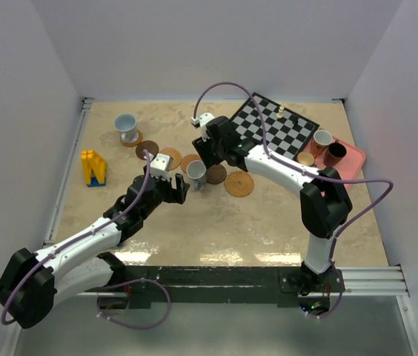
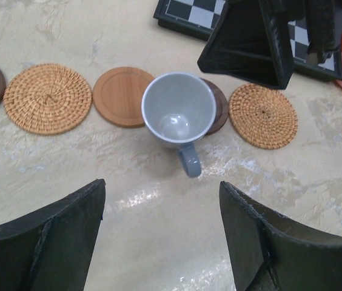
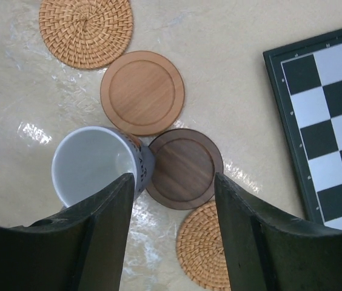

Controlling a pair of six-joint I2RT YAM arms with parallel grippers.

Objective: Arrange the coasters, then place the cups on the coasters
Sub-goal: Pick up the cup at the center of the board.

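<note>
status from my end: i judge one cup of six done. the bench (image 1: 194, 237) has the coasters (image 1: 170, 157) out, five in a loose bent line across the middle: dark brown, woven, tan wood coaster (image 3: 142, 92), dark brown coaster (image 3: 184, 168), woven. some touch. the sixth coaster (image 1: 135, 141) sits apart at far left under the pale blue cup (image 1: 126, 124), and that pair looks finished. the pink tray (image 1: 353, 159) at right holds at least three cups (image 1: 322, 138) not yet placed. i can't make out more.

the grey cup (image 2: 178, 109) is upright just beside the dark brown coaster, handle toward my left arm. its base is hidden, so i can't tell if it clips the coaster edge. it isn't centred on one.

the left fingers (image 2: 89, 206) are wide open and empty, cup ahead of the gap. the right fingers (image 3: 122, 200) are apart over the dark brown coaster and empty. one is at the cup's rim, contact unclear.

my read: seat the grey cup, then do the tray cups.
</note>
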